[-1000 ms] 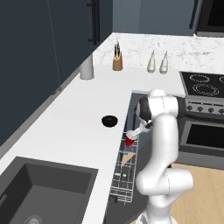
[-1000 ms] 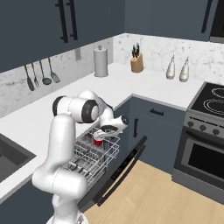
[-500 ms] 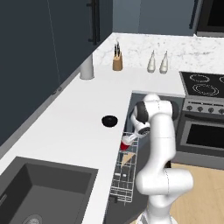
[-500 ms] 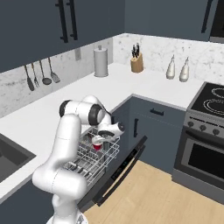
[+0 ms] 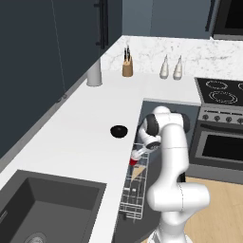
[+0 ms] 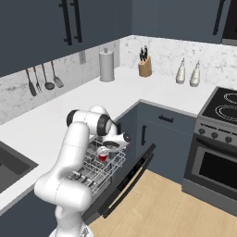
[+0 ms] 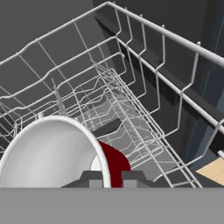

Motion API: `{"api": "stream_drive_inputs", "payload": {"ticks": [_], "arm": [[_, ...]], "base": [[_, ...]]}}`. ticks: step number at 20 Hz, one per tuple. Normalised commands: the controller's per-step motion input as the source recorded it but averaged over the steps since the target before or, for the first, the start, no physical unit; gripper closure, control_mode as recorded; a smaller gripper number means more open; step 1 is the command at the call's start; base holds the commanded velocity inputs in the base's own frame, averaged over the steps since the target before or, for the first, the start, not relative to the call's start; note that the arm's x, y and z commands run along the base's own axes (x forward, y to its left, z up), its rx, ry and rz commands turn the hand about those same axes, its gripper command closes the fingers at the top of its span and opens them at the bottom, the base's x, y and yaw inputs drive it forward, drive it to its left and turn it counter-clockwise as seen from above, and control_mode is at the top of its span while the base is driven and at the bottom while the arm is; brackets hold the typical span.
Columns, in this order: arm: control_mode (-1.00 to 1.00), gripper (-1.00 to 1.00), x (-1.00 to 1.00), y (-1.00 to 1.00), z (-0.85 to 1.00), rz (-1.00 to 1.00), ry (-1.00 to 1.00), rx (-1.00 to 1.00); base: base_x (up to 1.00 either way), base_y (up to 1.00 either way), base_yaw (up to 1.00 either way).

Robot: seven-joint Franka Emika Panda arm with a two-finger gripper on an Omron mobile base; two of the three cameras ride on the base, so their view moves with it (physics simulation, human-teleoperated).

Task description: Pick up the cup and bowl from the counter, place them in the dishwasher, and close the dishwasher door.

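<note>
Hand view: the claw (image 7: 106,178) pinches the cup (image 7: 57,153) by its rim, one finger inside and one outside, the pale mouth facing the camera, low over the wire rack (image 7: 144,109) of the dishwasher (image 6: 121,178). The bowl (image 5: 119,131) sits on the worktop (image 5: 71,142), apart from the claw.

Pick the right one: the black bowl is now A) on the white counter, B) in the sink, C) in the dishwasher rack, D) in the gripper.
A: the bowl sits alone on the counter beside the open dishwasher, while the gripper holds the red cup over the rack.
</note>
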Motion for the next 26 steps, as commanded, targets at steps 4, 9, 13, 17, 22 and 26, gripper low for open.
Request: {"api": "stream_drive_inputs", "payload": {"ticks": [4,9,13,17,22,26], "arm": [[-1.0,1.0,-0.01,0.01,-0.18,0.0,0.0,0.0],[-1.0,1.0,-0.42,-0.02,-0.26,0.03,0.01,0.0],[-1.0,1.0,-0.45,-0.42,-0.62,0.07,0.05,-0.03],[-1.0,1.0,-0.51,-0.54,-0.53,0.06,0.07,-0.03],[-1.0,-1.0,-0.24,-0.19,-0.35,0.04,0.02,-0.02],[-1.0,-1.0,-0.23,-0.01,0.0,0.03,-0.02,0.0]], "base": [[0.0,0.0,0.0],[0.0,0.0,0.0],[0.0,0.0,0.0],[0.0,0.0,0.0],[0.0,0.0,0.0],[0.0,0.0,0.0]]}}
